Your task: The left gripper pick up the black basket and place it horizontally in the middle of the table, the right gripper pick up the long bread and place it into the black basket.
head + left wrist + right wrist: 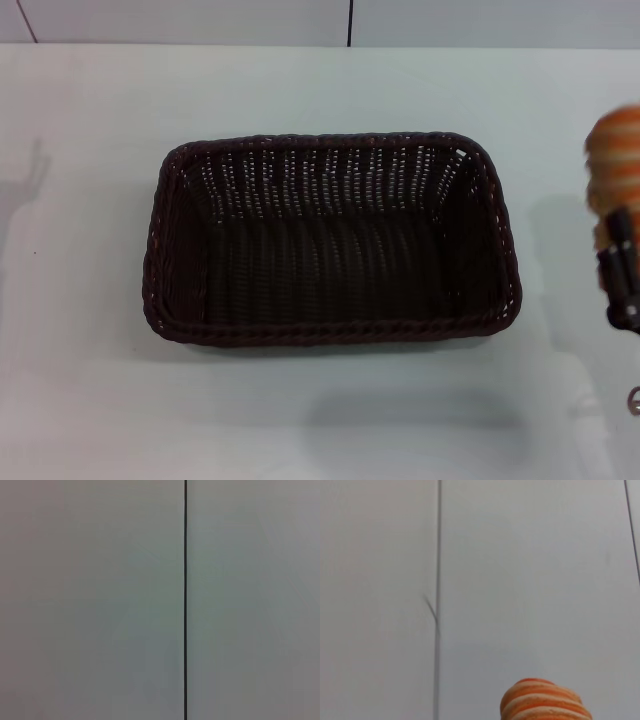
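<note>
The black basket [330, 240] lies lengthwise across the middle of the white table [90, 380], empty. My right gripper [618, 262] is at the right edge of the head view, raised above the table to the right of the basket. It is shut on the long bread [616, 165], which stands up from the fingers. The bread's striped end also shows in the right wrist view [545, 702]. My left gripper is out of view; its wrist view shows only a pale wall with a dark seam [185, 600].
The table's far edge meets a pale wall with a dark vertical seam [350, 22]. Bare tabletop lies to the left of and in front of the basket.
</note>
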